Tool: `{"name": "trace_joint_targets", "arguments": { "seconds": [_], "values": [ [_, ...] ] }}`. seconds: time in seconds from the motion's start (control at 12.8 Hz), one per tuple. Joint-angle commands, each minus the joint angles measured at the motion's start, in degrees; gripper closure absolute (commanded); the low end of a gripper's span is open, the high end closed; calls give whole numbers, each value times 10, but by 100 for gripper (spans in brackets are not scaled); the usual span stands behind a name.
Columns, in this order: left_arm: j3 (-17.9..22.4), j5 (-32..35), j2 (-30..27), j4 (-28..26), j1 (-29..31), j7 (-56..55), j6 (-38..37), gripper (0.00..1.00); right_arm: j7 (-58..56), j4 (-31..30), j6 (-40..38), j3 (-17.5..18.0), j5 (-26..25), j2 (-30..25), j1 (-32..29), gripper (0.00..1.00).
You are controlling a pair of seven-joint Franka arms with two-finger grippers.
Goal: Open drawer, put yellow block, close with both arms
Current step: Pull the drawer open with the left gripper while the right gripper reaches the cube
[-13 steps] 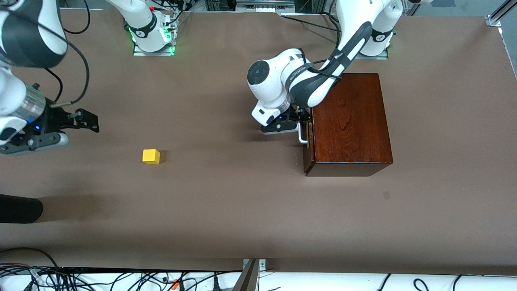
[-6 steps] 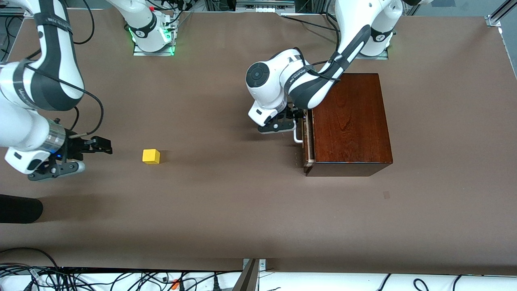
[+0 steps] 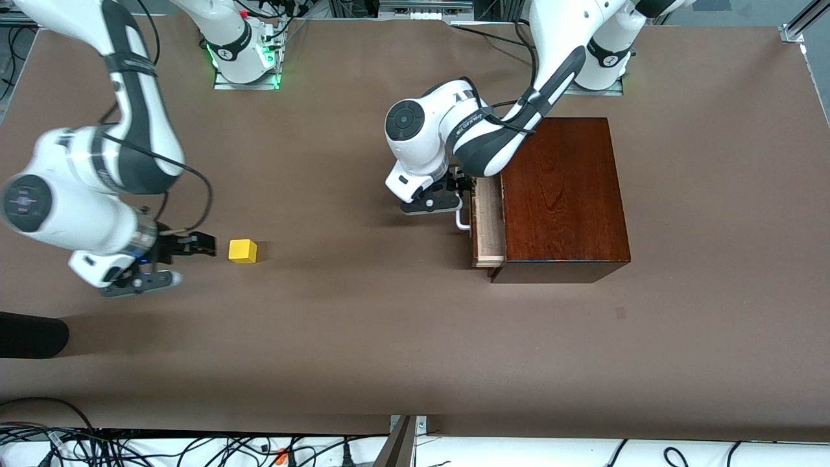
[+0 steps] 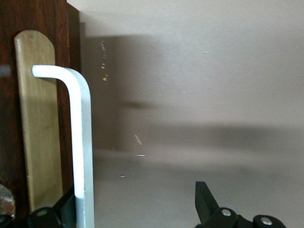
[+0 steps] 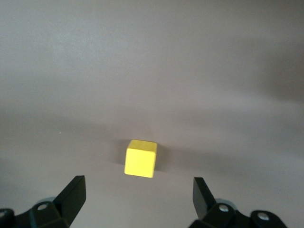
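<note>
The dark reddish-brown wooden box stands toward the left arm's end of the table. Its drawer is slid out a little and shows a pale wood strip. My left gripper is at the white handle. In the left wrist view the left gripper is open, with one finger between the handle bar and the drawer front. The yellow block lies on the table toward the right arm's end. My right gripper is open still high above the table. In the right wrist view the block is just ahead of the right gripper.
A black object pokes in at the table's edge at the right arm's end, nearer the front camera than the right gripper. Cables run along the near edge. Brown table surface lies between the block and the box.
The left gripper has drawn the handle toward the right arm's end, and the drawer has slid partly out. The right arm has swung in and lowered, bringing its open gripper toward the yellow block, still well above it.
</note>
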Motion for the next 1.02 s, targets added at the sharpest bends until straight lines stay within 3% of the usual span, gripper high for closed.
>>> {"name": "trace_joint_targets", "arguments": {
  "seconds": [0.0,0.63,0.94],
  "values": [
    [-1,-14,15,27,-8,1,7,0,30,-57,36,-2,9,-15,7,0],
    [-1,-15,14,28,-11,2,7,0,39,-225,248,-1,20,-16,7,0],
    [-2,-5,8,39,-15,2,-11,0,39,-266,316,8,41,-3,7,0]
  ]
}}
